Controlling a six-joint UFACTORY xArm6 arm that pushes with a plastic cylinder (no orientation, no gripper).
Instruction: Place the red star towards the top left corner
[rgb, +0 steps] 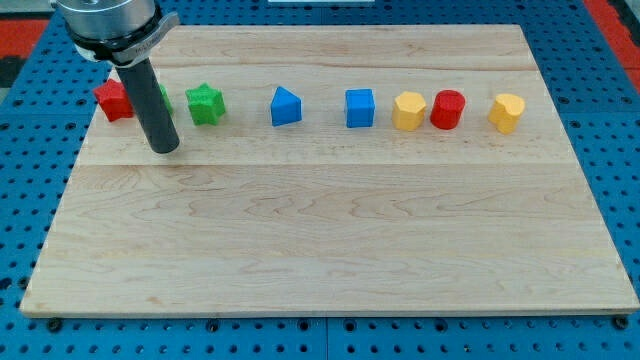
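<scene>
The biggest thing in front of me is the blue pegboard table (20, 200), its grid of holes showing all round the pale wooden board (330, 230) that lies on it and fills most of the view. Next in size is my arm's metal collar at the far left, from which the dark rod (150, 100) drops to the board; my tip (166, 149) rests on the wood near the far-left part of the board, just on the near side of the row of blocks. There is no hand on this rig to open or close, only the rod, and it grips nothing. The blocks sit in one line across the far part of the board. From the left: the red star (113, 101), which lies just left of the rod and partly behind it, close to the board's left edge and a little short of the far-left corner; a green block (162, 99), mostly hidden behind the rod so I cannot tell its shape; a green star (206, 104) just right of the rod; a blue triangular block (285, 106); a blue cube (360, 108); a yellow block (408, 111) touching or nearly touching a red cylinder (447, 109); and a yellow block (507, 112) farthest right. I see no container holding anything and no writing I can read.
</scene>
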